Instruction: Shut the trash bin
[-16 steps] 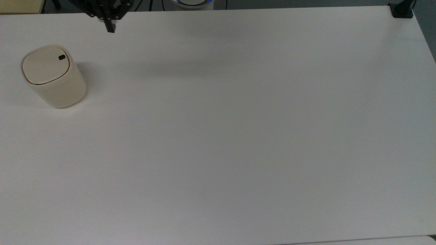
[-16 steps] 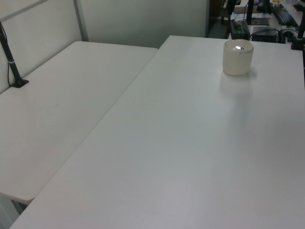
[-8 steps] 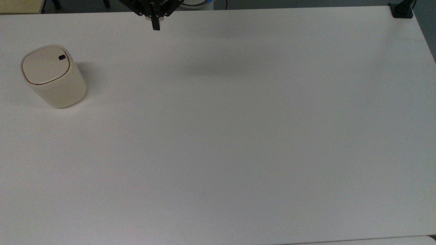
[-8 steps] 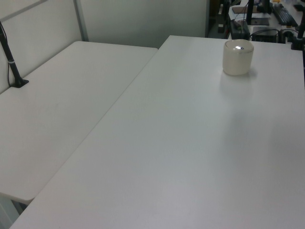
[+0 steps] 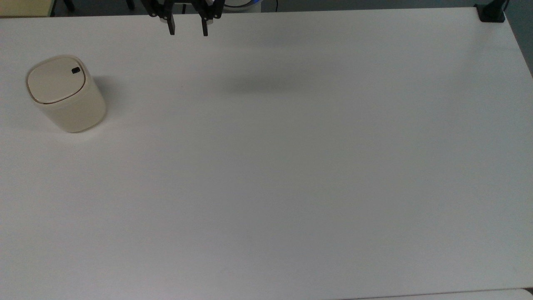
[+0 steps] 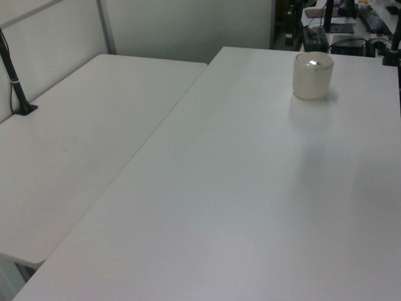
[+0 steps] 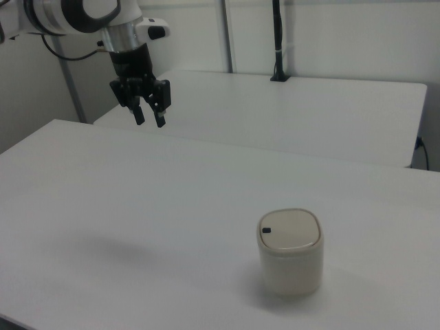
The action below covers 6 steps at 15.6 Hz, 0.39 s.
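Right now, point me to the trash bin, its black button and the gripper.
trash bin (image 5: pixel 68 96): top view, on its side wall under the lid.
black button (image 7: pixel 267 230): right view, on the button itself.
gripper (image 5: pixel 187 30): top view, midway between its open fingertips.

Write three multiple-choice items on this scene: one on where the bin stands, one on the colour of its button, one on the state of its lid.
1. In the top view, the trash bin stands:
A. at the top view's left
B. centre
C. at the top view's right

2. The button on the bin is:
A. red
B. black
C. white

3. The lid is:
A. upright
B. missing
C. down flat

Answers:
1 A, it sits near the table's left edge.
2 B, a small dark spot at the rim.
3 C, it lies flush; the open gripper hangs far off.
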Tool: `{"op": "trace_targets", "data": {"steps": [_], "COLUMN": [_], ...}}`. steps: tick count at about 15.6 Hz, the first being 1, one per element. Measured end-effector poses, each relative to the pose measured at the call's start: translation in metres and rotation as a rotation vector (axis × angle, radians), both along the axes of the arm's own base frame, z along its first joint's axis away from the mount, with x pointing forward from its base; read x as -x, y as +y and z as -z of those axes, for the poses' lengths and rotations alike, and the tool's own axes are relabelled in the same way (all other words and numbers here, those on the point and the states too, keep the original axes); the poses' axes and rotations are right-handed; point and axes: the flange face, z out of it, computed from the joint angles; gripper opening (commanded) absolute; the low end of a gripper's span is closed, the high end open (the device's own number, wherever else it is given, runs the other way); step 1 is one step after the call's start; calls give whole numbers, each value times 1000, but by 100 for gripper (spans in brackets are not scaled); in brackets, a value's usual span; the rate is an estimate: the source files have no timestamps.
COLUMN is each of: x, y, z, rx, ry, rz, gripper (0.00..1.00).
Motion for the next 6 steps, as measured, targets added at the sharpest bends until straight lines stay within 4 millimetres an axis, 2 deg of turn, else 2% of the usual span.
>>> {"op": "trace_targets", "data": {"steps": [6], "x": [0], "y": [-2], "z": [0], "rx": [11], "ry": [0], "rz": [1], "gripper": [100]}}
